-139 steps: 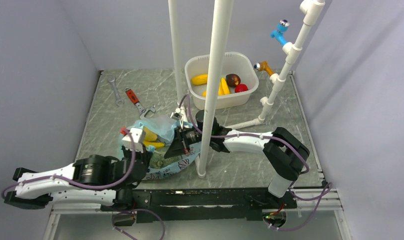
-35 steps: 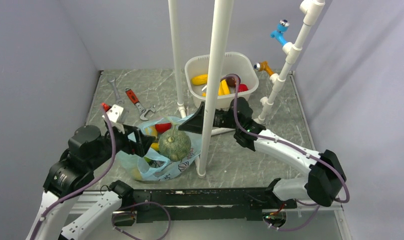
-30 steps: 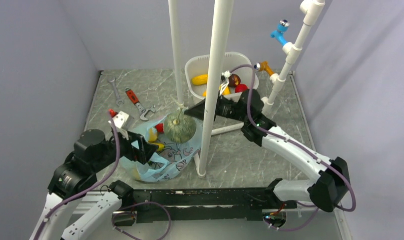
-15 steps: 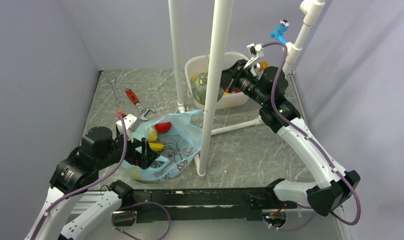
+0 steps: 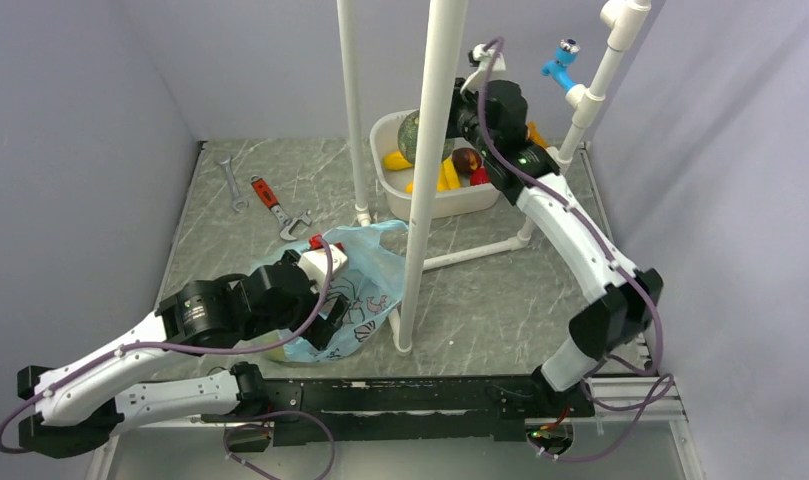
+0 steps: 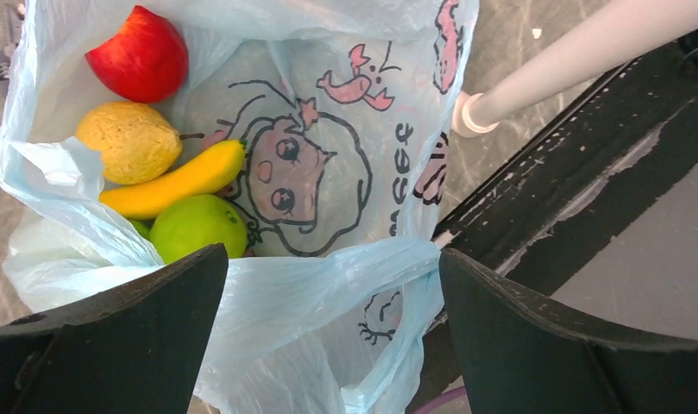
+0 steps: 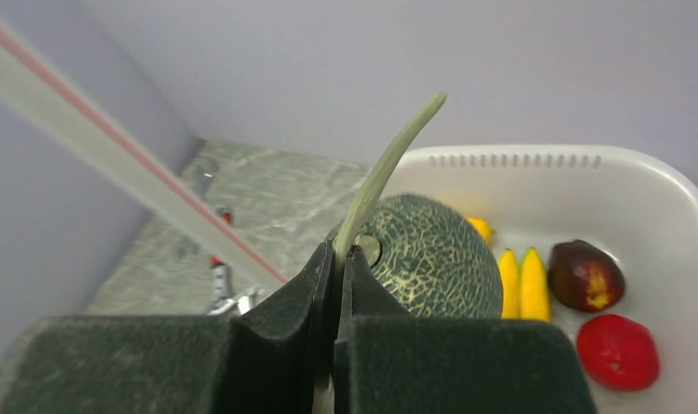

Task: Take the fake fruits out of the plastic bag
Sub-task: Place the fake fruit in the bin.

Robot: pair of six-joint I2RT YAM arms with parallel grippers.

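The light blue plastic bag [image 5: 365,275] lies open near the table's front. In the left wrist view the plastic bag [image 6: 328,155] holds a red fruit [image 6: 142,53], a yellow lemon-shaped fruit [image 6: 129,142], a banana [image 6: 177,181] and a light green fruit [image 6: 198,228]. My left gripper [image 6: 332,254] hangs open over the bag's near rim, also seen from above [image 5: 310,305]. My right gripper [image 7: 338,252] is shut on the pale stem [image 7: 384,168] of a dark green netted melon [image 7: 427,254]. The melon [image 5: 412,130] hangs above the white tub [image 5: 460,200].
The tub [image 7: 535,155] holds bananas [image 7: 522,280], a dark red fruit [image 7: 585,276] and a red fruit [image 7: 617,352]. Two white poles [image 5: 430,180] [image 5: 352,110] rise mid-table. A red-handled wrench [image 5: 270,195] and a silver wrench [image 5: 232,180] lie back left. A pipe frame [image 5: 570,120] stands at the right.
My right gripper has carried the melon by its stem out of the bag, up and back over the tub. My left arm has stayed over the bag's mouth, still open.
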